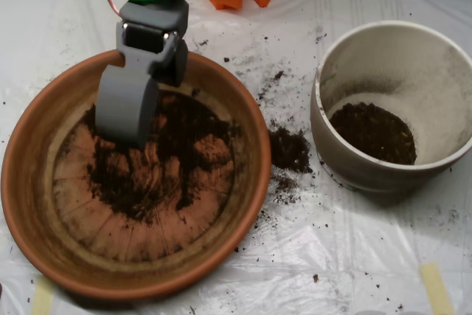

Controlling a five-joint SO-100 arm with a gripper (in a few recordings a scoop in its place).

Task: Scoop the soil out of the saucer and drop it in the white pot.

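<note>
I see my scoop [127, 112] above the saucer [44, 212] — open, over the soil [177, 160] there. The white pot [346, 160] sits right of the saucer — some soil inside, some spilled between.

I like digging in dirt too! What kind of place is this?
Probably an indoor robot workbench set up for potting: a table under a plastic sheet, a saucer of soil, a white pot and a scoop.

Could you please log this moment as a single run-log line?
scoop: above saucer, over soil | white pot: some soil inside | spill: soil clump between saucer and pot
</note>
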